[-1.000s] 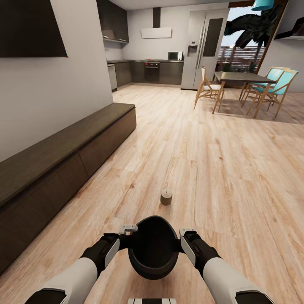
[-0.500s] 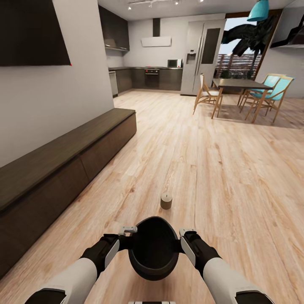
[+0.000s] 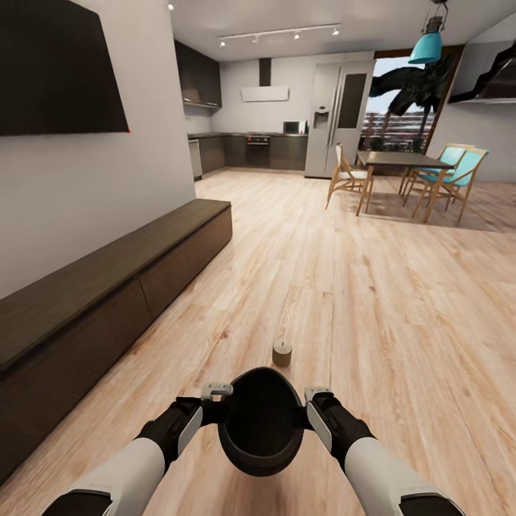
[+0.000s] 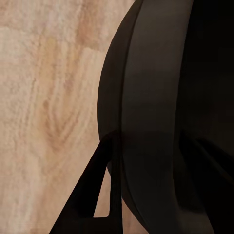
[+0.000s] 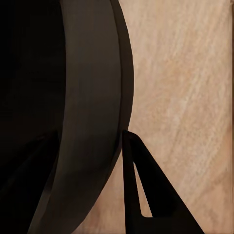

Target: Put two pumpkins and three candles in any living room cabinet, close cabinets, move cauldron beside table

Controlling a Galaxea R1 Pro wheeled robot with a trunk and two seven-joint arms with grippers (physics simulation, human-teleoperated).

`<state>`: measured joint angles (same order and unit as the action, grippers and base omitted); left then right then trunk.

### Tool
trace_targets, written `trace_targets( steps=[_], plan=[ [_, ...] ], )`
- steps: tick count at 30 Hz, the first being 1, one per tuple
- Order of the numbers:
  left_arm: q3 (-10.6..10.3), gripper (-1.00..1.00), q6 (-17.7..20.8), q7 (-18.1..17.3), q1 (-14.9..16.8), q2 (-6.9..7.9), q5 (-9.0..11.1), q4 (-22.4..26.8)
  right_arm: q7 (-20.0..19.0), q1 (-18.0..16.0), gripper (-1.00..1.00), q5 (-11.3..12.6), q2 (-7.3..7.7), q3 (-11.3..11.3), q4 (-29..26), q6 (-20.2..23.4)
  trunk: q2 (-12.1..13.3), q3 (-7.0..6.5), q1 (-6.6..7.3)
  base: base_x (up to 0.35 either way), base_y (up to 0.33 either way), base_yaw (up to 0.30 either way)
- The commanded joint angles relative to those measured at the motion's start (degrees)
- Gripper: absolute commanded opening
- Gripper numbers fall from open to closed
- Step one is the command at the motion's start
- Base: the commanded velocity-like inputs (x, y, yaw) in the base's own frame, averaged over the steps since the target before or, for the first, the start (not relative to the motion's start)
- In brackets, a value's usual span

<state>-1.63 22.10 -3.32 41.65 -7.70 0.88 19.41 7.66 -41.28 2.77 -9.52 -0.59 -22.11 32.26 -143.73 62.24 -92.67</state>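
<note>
Two end effectors share one load: the left end effector (image 3: 217, 392) and the right end effector (image 3: 317, 395) press on opposite sides of the round-bellied black cauldron (image 3: 259, 419), carried clear of the pale plank floor (image 3: 373, 301) in front of the trunk. Its wide flared rim seems too broad for one set of fingers, hence, I judge, the two-sided hold. In both wrist views each dark finger (image 4: 97, 180) lies against the cauldron's wall, so both are closed on it. One stubby tan candle (image 3: 282, 352) stands upright on the floor just ahead of the cauldron. The long dark brown wooden cabinet (image 3: 107, 294) along the left wall is shut. The dark wooden dining table (image 3: 401, 161) stands well apart, likely the carry's destination.
</note>
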Motion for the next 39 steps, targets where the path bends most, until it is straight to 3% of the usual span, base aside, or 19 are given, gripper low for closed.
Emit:
trace_targets(
  steps=[1,15,39],
  plan=[
    [-0.3,-1.00,0.4,-0.5,0.0,-0.03,1.8,0.0,0.1,0.0,-1.00,2.5,-0.06,-0.1,-0.2,0.0,0.0,-0.18,0.04,0.000,0.000,0.000],
    [-0.3,-1.00,0.3,-0.5,-0.1,-0.03,1.8,-0.3,-2.8,0.0,-1.00,2.4,0.15,-0.1,-0.4,-0.7,0.2,-3.28,0.40,0.000,0.000,0.000],
    [-0.4,-1.00,0.4,-0.5,-0.1,0.05,1.8,-0.3,-2.9,0.1,-1.00,2.4,0.38,-0.1,-0.3,-1.1,0.9,-8.56,1.21,0.000,0.000,0.000]
  ],
)
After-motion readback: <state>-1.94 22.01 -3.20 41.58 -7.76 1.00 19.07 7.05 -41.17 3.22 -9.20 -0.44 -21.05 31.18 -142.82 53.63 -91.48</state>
